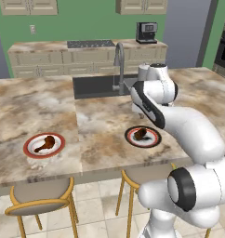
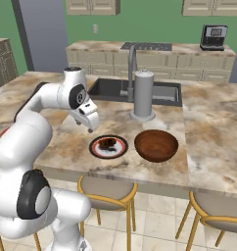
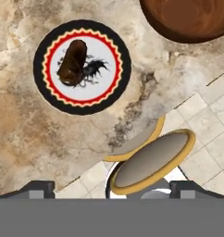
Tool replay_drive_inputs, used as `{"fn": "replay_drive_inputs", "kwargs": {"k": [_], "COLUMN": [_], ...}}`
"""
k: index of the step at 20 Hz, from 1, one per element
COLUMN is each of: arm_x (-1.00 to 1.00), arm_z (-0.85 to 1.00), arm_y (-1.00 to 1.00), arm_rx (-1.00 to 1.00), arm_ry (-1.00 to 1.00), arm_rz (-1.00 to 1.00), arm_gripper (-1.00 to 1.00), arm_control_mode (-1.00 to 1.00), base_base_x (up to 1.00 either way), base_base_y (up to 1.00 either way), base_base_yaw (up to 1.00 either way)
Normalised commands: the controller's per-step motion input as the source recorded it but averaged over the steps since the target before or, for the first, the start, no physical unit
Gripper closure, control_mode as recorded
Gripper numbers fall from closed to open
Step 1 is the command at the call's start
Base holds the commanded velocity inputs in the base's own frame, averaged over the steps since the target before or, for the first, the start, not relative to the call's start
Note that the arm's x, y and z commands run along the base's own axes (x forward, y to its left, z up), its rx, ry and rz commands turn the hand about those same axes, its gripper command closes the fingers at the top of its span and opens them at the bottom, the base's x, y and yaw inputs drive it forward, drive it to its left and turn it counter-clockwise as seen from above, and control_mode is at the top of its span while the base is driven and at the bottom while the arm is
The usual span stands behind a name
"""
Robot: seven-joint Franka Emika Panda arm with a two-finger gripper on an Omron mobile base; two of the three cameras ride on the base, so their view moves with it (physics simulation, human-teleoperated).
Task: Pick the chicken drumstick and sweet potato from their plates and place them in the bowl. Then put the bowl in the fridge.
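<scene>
The gripper (image 2: 90,128) is hanging above the counter (image 1: 105,116) with its jaws wide apart and nothing in them. The sweet potato (image 3: 72,62) is lying on the black-rimmed plate (image 3: 44,88), just to one side of the gripper. The chicken drumstick (image 1: 44,143) is resting on the red-rimmed plate (image 1: 28,148), far off to the left.

To grab the sweet potato well, the gripper should probably be going straight down over the middle of it, with one finger on each long side (it looks like it could roll).

The bowl (image 2: 156,145) is sitting just beside that plate, so the carry looks short. The tall grey canister (image 2: 143,94) is standing behind them, and the counter edge is close in front, with stools (image 1: 40,195) below.
</scene>
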Motion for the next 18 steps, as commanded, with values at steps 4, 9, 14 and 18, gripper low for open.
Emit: {"fn": "replay_drive_inputs", "kwargs": {"k": [4,9,14,18], "arm_x": [0.31,0.34,0.22,0.34], "arm_z": [-0.37,-0.45,-0.5,-0.44], "arm_y": [-0.14,-0.16,-0.16,-0.1], "arm_rx": [0.1,0.03,0.02,0.03], "arm_ry": [0.01,0.0,0.0,0.0], "arm_rz": [-0.1,-0.04,-0.01,-0.02], "arm_gripper": [-1.0,-1.0,-1.0,-1.0], "arm_control_mode": [-1.0,-1.0,-1.0,-1.0], "base_base_x": [0.0,0.0,0.0,0.0], "base_base_y": [0.0,0.0,0.0,0.0], "base_base_yaw": [0.0,0.0,0.0,0.0]}}
